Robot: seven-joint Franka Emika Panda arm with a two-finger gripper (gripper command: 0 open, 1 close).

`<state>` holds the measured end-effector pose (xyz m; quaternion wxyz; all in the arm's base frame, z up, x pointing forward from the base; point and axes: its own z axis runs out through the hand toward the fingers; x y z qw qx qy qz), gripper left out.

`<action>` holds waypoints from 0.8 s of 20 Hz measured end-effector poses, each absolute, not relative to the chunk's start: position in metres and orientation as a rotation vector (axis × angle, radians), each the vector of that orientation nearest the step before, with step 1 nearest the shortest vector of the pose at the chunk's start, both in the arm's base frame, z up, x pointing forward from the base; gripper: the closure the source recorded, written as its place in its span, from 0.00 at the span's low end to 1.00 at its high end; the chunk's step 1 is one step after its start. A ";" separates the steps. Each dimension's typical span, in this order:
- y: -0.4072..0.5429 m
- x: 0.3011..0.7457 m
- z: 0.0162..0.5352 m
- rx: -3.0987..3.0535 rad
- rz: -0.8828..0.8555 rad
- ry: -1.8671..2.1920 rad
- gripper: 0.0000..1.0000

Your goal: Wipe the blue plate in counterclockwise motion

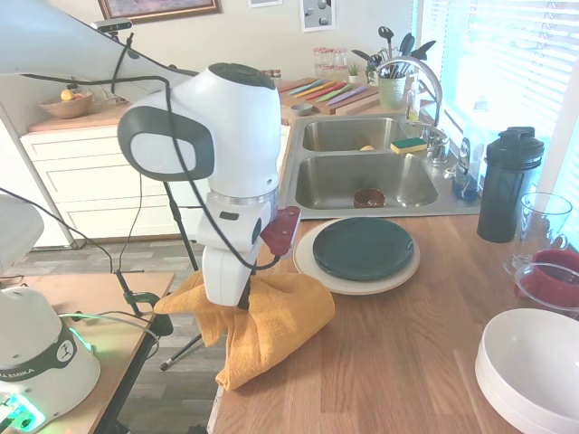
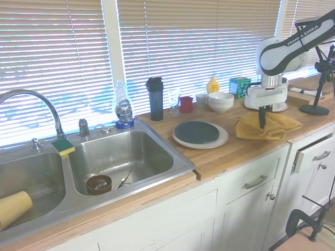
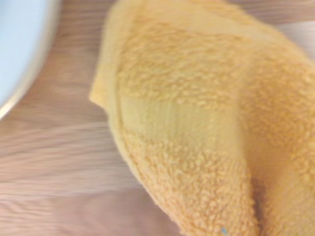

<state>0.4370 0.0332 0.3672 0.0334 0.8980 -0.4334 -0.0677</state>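
The blue plate lies on a larger cream plate on the wooden counter, beside the sink. A yellow towel is bunched on the counter a short way from the plates, on the side away from the sink. My gripper stands straight down into the towel, and the cloth tents up around it. The fingers look shut on the towel, though the arm hides most of them. The gripper is off to the side of the blue plate, not over it.
A double steel sink lies past the plates. Stacked white bowls, a red cup and a black shaker bottle stand along the window side. The towel hangs near the counter's front edge.
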 end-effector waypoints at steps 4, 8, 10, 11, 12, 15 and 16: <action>0.053 0.452 0.346 2.720 -0.235 -1.344 1.00; 0.065 0.469 0.328 2.692 -0.252 -1.353 1.00; 0.074 0.475 0.318 2.686 -0.257 -1.351 1.00; 0.078 0.479 0.314 2.685 -0.256 -1.352 1.00; 0.082 0.483 0.313 2.683 -0.254 -1.351 1.00; 0.087 0.491 0.314 2.685 -0.247 -1.355 1.00; 0.087 0.492 0.314 2.686 -0.246 -1.356 1.00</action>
